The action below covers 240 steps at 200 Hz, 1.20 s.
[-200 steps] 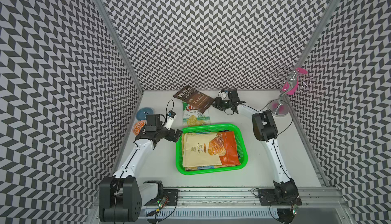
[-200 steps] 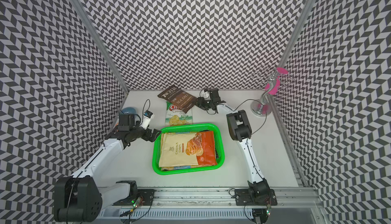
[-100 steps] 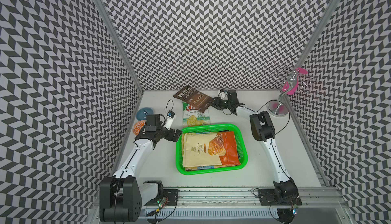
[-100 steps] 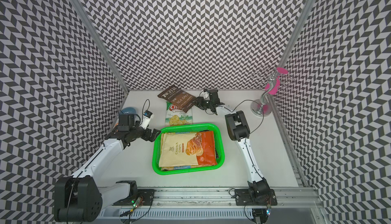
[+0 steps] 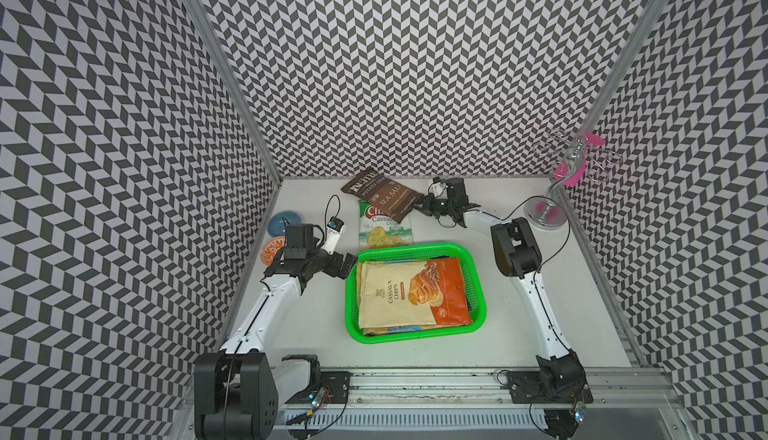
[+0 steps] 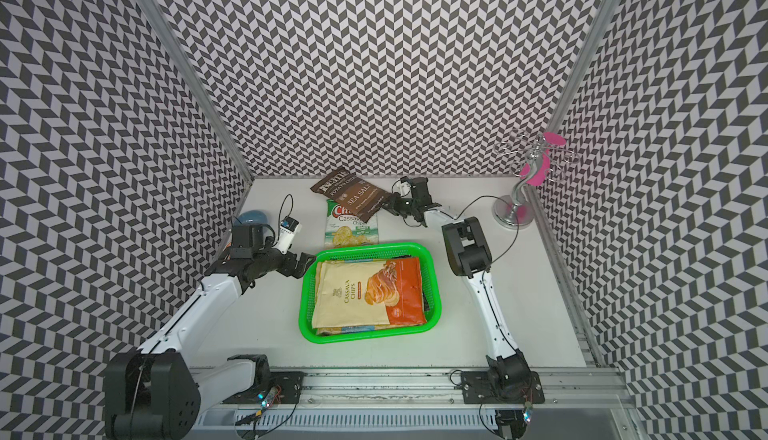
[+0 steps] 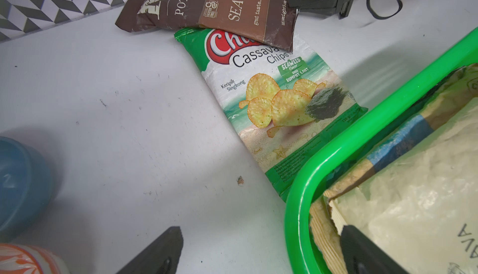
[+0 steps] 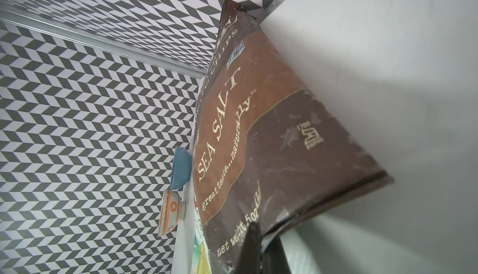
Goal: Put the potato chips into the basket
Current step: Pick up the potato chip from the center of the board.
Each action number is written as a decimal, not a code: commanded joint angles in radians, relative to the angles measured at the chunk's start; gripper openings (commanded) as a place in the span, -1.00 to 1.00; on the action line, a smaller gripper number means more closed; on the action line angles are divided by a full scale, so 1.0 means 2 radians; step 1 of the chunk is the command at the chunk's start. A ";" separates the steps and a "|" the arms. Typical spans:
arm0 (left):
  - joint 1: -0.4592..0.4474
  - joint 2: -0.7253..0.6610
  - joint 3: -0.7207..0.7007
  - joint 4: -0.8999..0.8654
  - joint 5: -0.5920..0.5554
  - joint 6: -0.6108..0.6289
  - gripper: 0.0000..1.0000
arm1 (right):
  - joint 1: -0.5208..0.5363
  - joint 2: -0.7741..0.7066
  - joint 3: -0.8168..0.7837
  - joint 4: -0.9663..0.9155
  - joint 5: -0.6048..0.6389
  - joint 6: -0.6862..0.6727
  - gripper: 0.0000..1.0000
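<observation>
Green basket (image 5: 415,247) holding stacked chip bags (image 5: 399,296), right gripper (image 5: 420,206) clamped on sea-salt bag (image 5: 382,193), left gripper (image 5: 349,267) apart

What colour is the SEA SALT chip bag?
Dark brown with a lighter brown panel; the SEA SALT bag shows best in the right wrist view.

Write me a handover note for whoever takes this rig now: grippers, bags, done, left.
Left gripper: open, hovering above the basket's left rim.
Right gripper: shut on a corner of the brown sea salt bag.
That bag overlaps the green-white cassava bag, which lies on the table behind the basket.
Done: a stack of bags in the basket, tan-orange cassava bag on top.
Left: brown bag into the basket, then the green-white one.
</observation>
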 commanded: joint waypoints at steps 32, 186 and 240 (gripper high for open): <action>0.003 -0.017 -0.004 0.008 0.003 0.000 0.98 | -0.003 -0.099 -0.018 -0.037 0.047 -0.077 -1.00; 0.003 -0.007 -0.003 0.010 0.005 -0.003 0.99 | -0.003 -0.305 0.010 -0.127 0.123 -0.151 -1.00; 0.003 -0.010 0.014 -0.001 0.006 0.012 0.99 | 0.004 -0.428 -0.047 -0.108 0.122 -0.134 -1.00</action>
